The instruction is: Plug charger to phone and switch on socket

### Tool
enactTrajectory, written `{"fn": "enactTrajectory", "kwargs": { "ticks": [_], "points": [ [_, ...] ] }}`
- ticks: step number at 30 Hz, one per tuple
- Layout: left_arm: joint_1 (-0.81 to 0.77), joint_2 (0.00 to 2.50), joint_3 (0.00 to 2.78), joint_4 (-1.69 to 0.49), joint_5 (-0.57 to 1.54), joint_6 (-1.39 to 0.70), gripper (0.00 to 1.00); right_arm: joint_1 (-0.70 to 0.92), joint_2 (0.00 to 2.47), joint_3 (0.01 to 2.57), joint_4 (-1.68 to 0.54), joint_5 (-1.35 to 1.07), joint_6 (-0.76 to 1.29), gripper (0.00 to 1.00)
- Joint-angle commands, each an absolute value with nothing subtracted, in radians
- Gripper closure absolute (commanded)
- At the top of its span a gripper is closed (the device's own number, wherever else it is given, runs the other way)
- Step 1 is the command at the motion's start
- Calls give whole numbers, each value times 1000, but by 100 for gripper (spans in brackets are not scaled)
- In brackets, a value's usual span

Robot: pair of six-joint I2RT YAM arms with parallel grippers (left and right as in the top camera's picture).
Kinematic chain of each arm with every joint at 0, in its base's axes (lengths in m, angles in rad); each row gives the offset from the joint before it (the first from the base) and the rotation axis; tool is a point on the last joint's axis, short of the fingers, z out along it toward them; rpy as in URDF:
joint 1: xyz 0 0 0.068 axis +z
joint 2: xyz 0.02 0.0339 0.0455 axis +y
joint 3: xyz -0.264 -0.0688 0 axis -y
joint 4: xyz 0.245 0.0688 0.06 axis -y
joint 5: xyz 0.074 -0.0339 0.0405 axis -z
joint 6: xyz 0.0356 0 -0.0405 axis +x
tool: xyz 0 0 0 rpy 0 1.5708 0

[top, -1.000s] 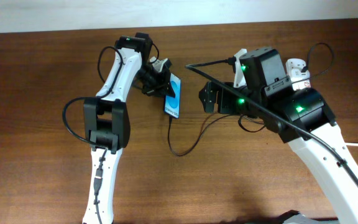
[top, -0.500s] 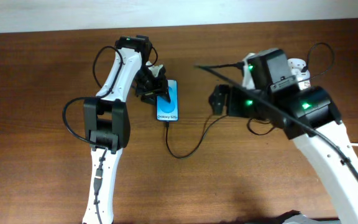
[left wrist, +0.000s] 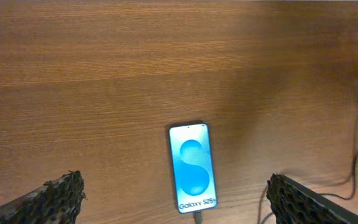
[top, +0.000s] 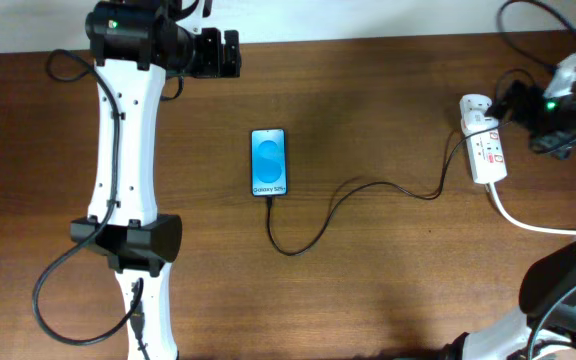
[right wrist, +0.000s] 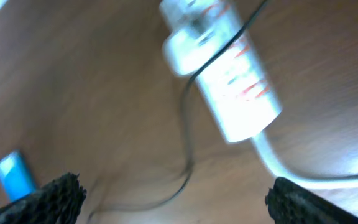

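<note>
The phone lies flat and screen-up in the middle of the table, also seen in the left wrist view as the phone. The thin black charger meets its lower end, loops right and runs up to the white socket. My left gripper hangs open at the far left, well away from the phone, with nothing between its fingers. My right gripper is open just right of the socket's far end. In the right wrist view the socket is blurred, beyond the open gripper.
A thick white cord leaves the socket's near end and runs off the right edge. A white plug adapter sits in the socket's far end. The robots' own black cables hang beside both arms.
My left gripper opened, let go of the phone and drew back to the far left. The phone now lies flat. My right arm swung right to the socket.
</note>
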State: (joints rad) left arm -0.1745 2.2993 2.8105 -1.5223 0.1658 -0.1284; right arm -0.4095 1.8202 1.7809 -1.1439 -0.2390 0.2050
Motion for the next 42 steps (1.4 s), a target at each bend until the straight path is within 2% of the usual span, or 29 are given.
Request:
{"fn": "enactTrajectory", "kwargs": {
  "ticks": [1,5,11,19,24,33,42],
  "points": [
    [-175,2335,2796,-1528,123,-141,1,-467,1874,1805,-1065,-75,195,1],
    [-174,2335,2796,-1528,123,-141,1,-479,2012,1803,-956,47,189,2],
    [-174,2335,2796,-1528,122,-141,1,-490,2161,1803,-918,-53,134,2],
    [-174,2335,2796,-1528,123,-141,1,-525,2167,1739,-821,-45,134,2],
    [-174,2335,2796,-1528,123,-141,1,-523,2167,1659,-712,-158,135,2],
    [-174,2336,2796,-1528,123,-141,1,-523,2167,1545,-548,-204,165,2],
    [-174,2335,2796,-1528,123,-141,1,-523,2168,1541,-534,-225,165,2]
  ]
}}
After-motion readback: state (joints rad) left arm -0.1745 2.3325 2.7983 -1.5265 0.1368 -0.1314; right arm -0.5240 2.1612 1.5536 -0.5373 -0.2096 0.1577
